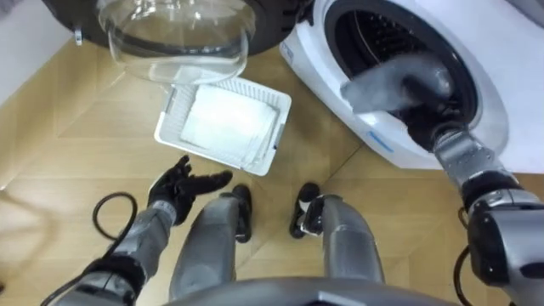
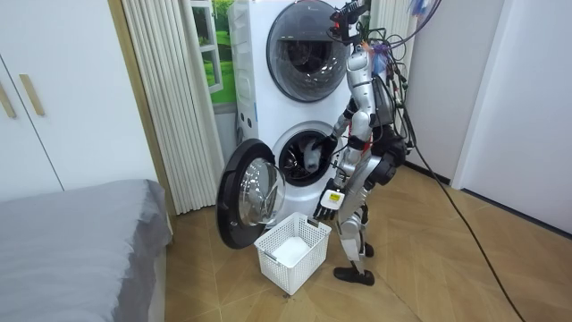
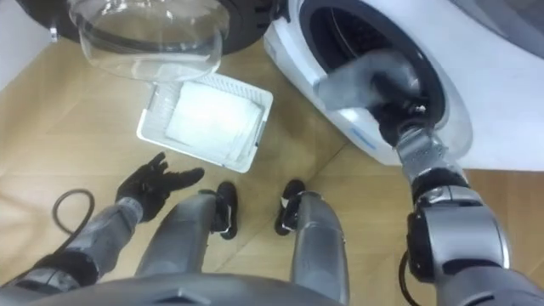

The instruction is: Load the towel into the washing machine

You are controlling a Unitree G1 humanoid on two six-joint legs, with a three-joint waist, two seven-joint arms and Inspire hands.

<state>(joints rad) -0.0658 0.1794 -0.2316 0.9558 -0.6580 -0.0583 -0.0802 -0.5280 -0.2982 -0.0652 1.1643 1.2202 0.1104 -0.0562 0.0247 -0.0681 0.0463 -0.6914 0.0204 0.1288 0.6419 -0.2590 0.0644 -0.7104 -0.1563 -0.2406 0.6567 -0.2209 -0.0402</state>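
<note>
A grey towel hangs bunched in the round mouth of the lower washing machine, partly inside the dark drum. My right arm reaches up into that mouth, and my right hand lies dark under the towel with its fingers hidden. My left hand hangs low at my left side, open with fingers spread, holding nothing, just in front of the white laundry basket. In the room view I stand close before the machine, with the towel at the drum opening.
The machine's glass door stands swung open to my left, above the basket. Something white lies in the basket's bottom. A second machine is stacked on top. A bed stands at the room view's left, on wooden floor.
</note>
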